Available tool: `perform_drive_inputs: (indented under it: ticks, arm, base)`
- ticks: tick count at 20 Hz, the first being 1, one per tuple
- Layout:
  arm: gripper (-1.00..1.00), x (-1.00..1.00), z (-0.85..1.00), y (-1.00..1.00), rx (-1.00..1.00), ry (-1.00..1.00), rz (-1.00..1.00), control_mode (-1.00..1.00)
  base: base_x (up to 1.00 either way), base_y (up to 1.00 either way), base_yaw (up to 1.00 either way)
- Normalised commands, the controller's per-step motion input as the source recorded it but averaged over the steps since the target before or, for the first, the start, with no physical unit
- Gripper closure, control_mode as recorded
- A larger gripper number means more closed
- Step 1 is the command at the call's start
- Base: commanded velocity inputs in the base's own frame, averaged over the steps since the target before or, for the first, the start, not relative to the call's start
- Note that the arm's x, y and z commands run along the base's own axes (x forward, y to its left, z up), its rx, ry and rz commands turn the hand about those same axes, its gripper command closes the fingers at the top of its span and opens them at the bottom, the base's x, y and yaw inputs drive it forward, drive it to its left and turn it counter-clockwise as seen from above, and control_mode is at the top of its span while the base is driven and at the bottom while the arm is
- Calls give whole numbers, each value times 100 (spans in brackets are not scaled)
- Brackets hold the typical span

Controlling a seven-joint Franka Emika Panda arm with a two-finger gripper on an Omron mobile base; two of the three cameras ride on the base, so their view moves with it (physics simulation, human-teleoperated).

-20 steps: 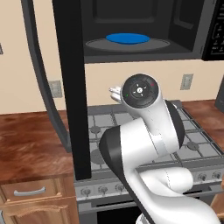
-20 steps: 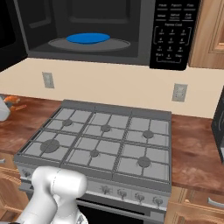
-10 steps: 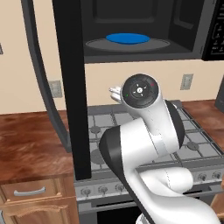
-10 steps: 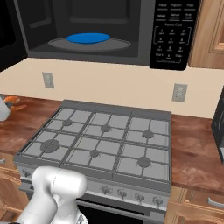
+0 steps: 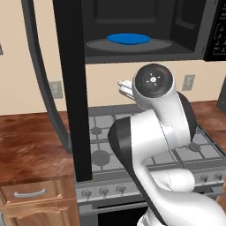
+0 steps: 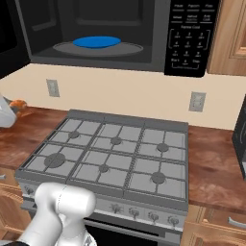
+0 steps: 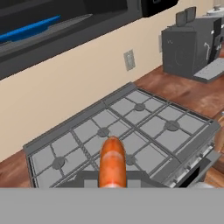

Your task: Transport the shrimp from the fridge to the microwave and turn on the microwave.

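Blue plate [image 6: 96, 42] on microwave [image 6: 115, 57] turntable [image 6: 132, 48]

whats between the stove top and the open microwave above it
In the right base view, bare beige wall with two outlets lies between the stove and the microwave; nothing stands there.

the shrimp [image 7: 113, 162] runs off under the bottom of the hand view, so its lower end and whatever pinches it can't be seen. the microwave [image 5: 145, 31] door hides the stove's [image 5: 106, 145] left burners in the left base view, and its keypad [image 5: 219, 33] is cut off at the right edge.
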Motion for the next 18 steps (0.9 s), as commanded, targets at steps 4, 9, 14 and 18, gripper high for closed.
perform_drive_inputs:
  ticks: [4,9,14,18]
  arm:
    - [100,10,26,-29,0,0,3,-100]
    - [100,11,21,-40,0,-20,11,-100]
    - [100,24,12,-29,0,-31,17,-100]
    - [100,37,5,-18,0,-18,23,-100]
  base:
    - [0,0,0]
    - [0,0,0]
    - [0,0,0]
    - [0,0,0]
